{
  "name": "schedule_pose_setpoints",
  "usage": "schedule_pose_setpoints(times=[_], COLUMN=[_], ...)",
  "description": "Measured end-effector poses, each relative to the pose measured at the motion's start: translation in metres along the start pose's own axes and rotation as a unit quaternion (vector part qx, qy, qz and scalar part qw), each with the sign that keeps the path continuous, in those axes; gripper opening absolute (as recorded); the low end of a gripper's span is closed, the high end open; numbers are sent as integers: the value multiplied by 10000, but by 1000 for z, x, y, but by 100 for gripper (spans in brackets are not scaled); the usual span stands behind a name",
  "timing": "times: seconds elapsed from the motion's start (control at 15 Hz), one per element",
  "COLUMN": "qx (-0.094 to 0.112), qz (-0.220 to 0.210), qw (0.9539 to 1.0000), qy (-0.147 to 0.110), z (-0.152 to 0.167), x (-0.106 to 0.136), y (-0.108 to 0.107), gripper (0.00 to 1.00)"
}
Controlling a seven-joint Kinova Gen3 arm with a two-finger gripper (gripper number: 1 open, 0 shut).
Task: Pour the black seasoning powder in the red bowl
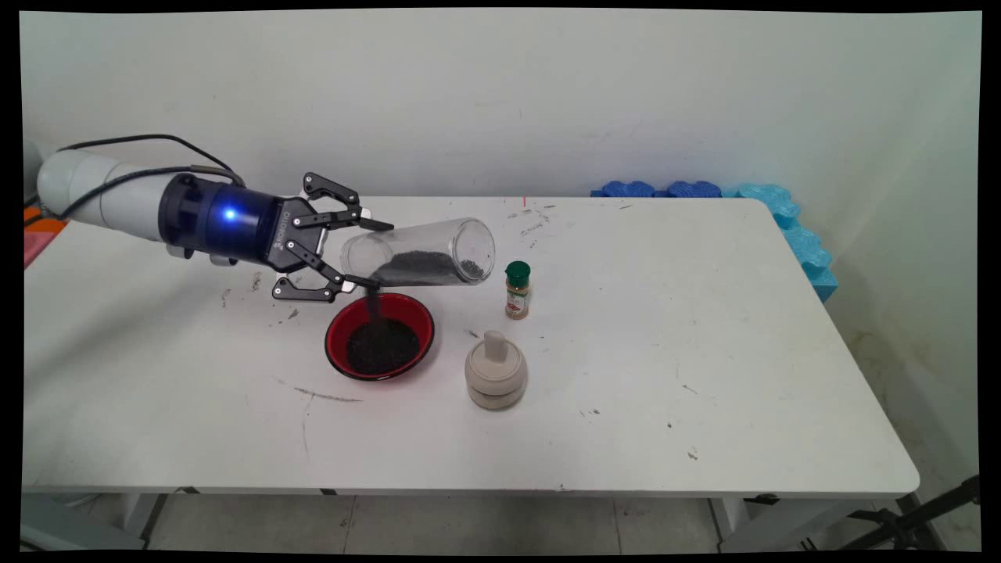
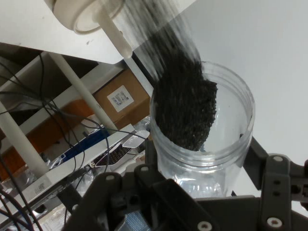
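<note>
clear jar (image 1: 422,254) held sideways above red bowl (image 1: 380,336), table's (image 1: 704,352) right side open.

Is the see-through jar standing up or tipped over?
Tipped: the gripper holds the clear jar sideways above the red bowl.

The gripper (image 1: 361,254) clasped a clear jar (image 1: 422,252) of dark grains, tipped sideways over a red bowl (image 1: 380,336). A green-capped spice bottle (image 1: 517,290) and beige lidded pot (image 1: 495,370) stood beside the bowl, mid-table.

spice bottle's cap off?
No, the small spice bottle stands upright with its green cap on, to the right of the red bowl.
</note>
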Motion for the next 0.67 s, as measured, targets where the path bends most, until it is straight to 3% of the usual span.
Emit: schedule_pose_setpoints(times=[0.67], qx=[-46], qz=[-9], qw=[10000], qy=[5], z=[-1], x=[1], y=[0], gripper=[0])
